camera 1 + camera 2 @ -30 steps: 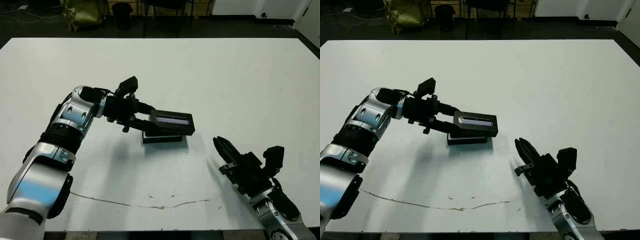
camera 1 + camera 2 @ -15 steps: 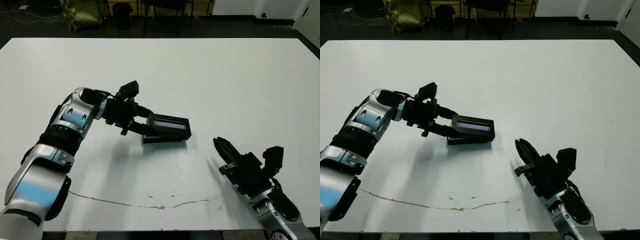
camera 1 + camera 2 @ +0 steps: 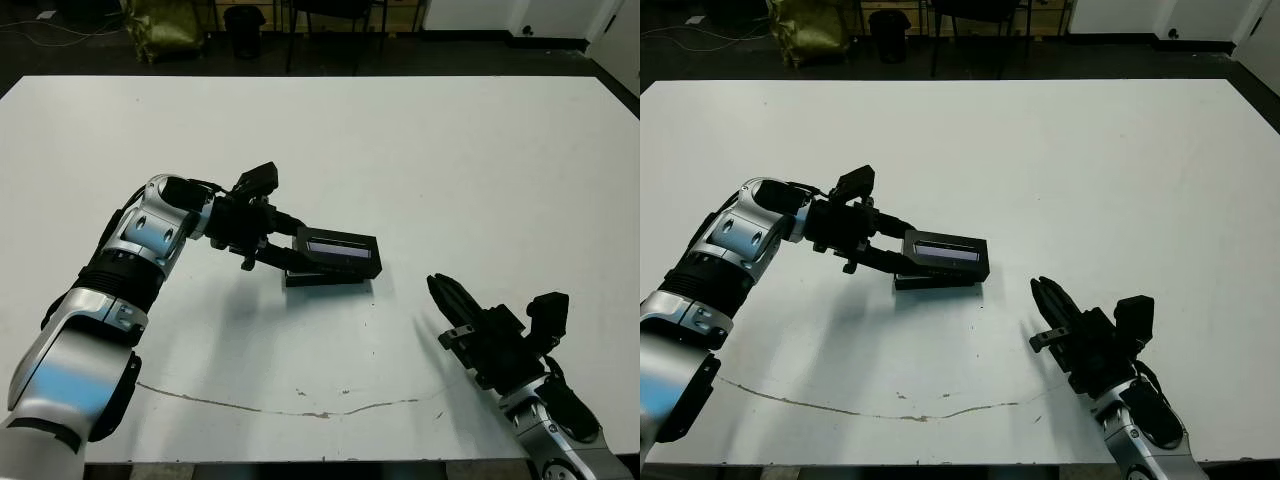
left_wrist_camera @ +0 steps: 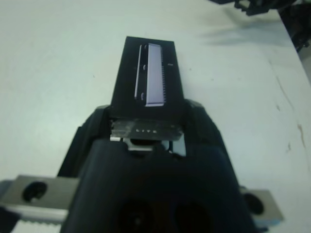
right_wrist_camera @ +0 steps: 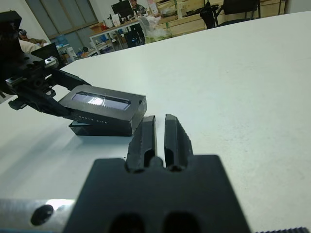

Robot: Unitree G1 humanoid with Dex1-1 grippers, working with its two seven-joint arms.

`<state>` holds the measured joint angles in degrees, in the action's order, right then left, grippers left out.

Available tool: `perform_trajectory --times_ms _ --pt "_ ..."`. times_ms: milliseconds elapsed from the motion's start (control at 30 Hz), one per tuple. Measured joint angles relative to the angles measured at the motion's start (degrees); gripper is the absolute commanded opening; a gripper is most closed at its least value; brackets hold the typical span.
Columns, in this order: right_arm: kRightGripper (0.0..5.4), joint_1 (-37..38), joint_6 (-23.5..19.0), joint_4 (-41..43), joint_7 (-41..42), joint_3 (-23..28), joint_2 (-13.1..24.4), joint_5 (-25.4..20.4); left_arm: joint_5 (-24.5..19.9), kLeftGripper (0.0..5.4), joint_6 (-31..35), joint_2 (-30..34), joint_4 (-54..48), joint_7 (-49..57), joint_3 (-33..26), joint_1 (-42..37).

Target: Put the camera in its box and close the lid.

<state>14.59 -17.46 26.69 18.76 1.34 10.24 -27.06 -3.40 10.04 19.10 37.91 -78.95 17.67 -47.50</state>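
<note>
Right wrist view: my right gripper (image 5: 160, 136) is closed, empty. My left gripper (image 3: 285, 248) clamps the lid (image 3: 340, 252) tilted over the box (image 3: 325, 278) at ten o'clock.

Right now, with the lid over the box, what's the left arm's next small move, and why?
Probably ease the lid straight down. The left gripper holds its near end, and it sits atop the box, overhanging and slightly tilted, not flush. The right gripper rests apart, shut.
</note>
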Motion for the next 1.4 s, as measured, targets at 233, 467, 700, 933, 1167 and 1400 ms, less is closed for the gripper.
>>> perform_trajectory --times_ms 233,467,700,933,1167,1400 --pt "0.00 -0.04 0.00 -0.55 0.65 0.11 -0.08 -0.89 0.93 2.25 -0.21 0.18 0.67 0.11 0.06 0.24" --pt "0.00 0.16 -0.03 -0.28 0.61 0.10 -0.10 -1.52 1.18 2.25 0.19 0.24 2.05 -0.44 0.47 0.16" --pt "0.00 0.16 0.01 -0.42 0.62 0.07 -0.06 -0.91 1.56 2.25 0.48 0.57 2.86 -1.19 1.33 -0.40" --pt "0.00 0.18 0.34 -0.60 0.76 0.10 -0.08 -1.04 1.61 2.25 0.40 0.79 3.45 -1.25 1.90 -0.58" --pt "0.00 0.25 0.45 -0.52 0.91 0.10 -0.11 -1.42 1.25 2.25 -1.05 0.84 5.30 -0.88 1.76 -0.07" --pt "0.00 0.27 0.53 -0.58 1.22 0.15 -0.09 -1.39 1.68 2.25 -4.36 0.08 9.47 0.83 2.43 1.05"
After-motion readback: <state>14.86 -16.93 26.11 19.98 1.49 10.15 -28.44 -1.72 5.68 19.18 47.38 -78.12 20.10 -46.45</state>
